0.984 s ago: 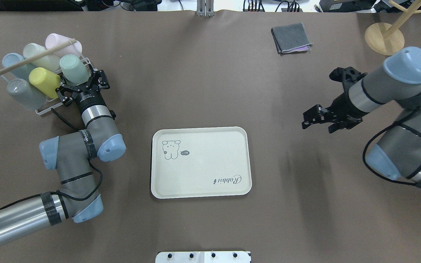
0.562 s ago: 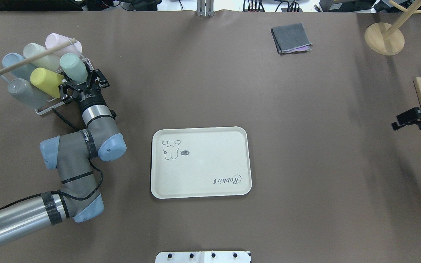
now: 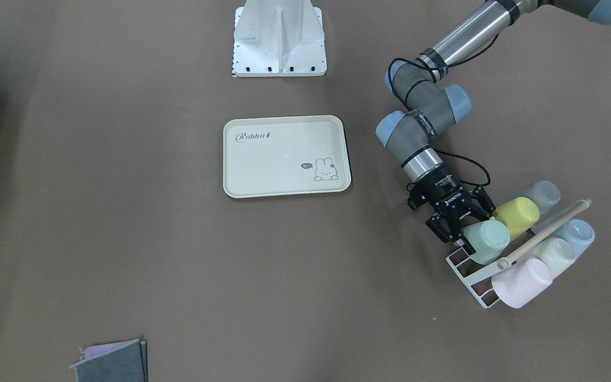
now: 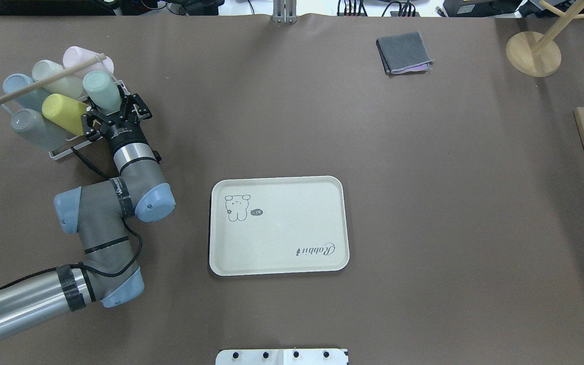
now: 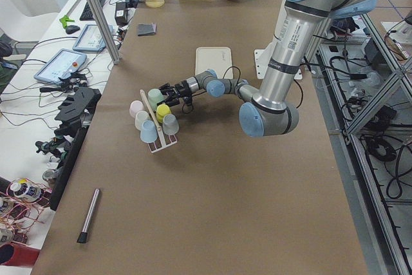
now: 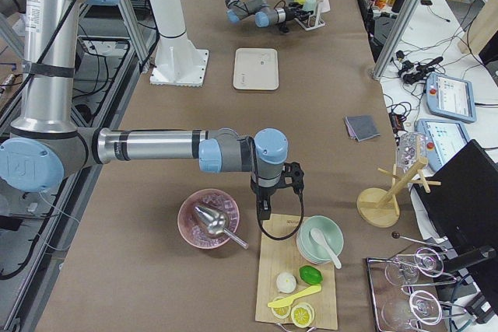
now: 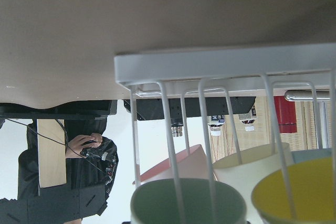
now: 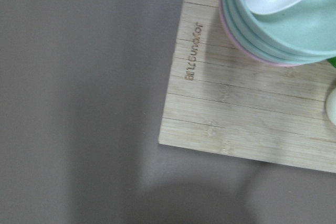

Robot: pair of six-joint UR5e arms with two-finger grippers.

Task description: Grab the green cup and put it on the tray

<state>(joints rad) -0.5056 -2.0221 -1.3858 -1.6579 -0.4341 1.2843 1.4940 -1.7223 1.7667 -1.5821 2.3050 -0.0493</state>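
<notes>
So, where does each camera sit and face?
Front: across the table, facing robot; left tool at mint plastic cup.
Overhead: behind robot, looking down; left arm, cream rectangular tray.
Left side: table end; left arm near.
Right side: other end; right arm near.
Left wrist: faces white wire rack.
Right wrist: down on bamboo board.
Front and overhead share the tray.

Green cup (image 4: 100,90) — matt plastic; rack (image 7: 226,64) — metal wire.
</notes>
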